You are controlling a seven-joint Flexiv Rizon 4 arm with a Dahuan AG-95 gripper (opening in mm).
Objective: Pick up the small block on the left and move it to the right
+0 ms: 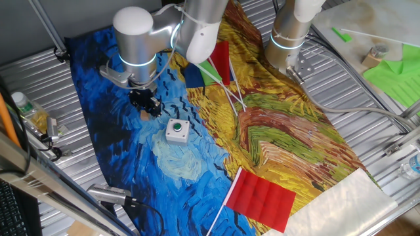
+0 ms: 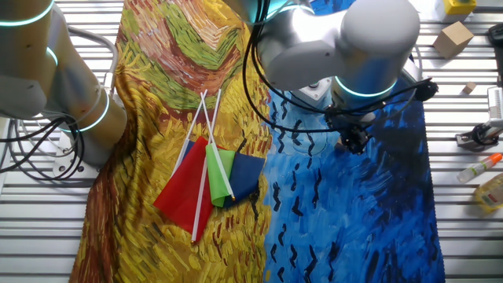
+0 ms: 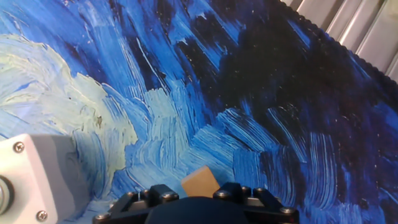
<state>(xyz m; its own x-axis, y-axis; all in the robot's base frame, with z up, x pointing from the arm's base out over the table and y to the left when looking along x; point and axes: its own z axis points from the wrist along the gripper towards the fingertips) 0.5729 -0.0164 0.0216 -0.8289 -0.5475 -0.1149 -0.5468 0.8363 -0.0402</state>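
The small block is a tan wooden cube. In the hand view it sits at the bottom edge, filling the gap between my two black fingers. My gripper is partly open around it, low over the dark blue part of the painted cloth. In one fixed view the gripper hangs at the cloth's left side, just up-left of the white button box. In the other fixed view the gripper is over the blue area and the block is hidden.
The white box with the green button also shows in the hand view, close at the lower left. A red flag lies at the cloth's near right. Several flags on sticks lie mid-cloth. A second arm's base stands at the back.
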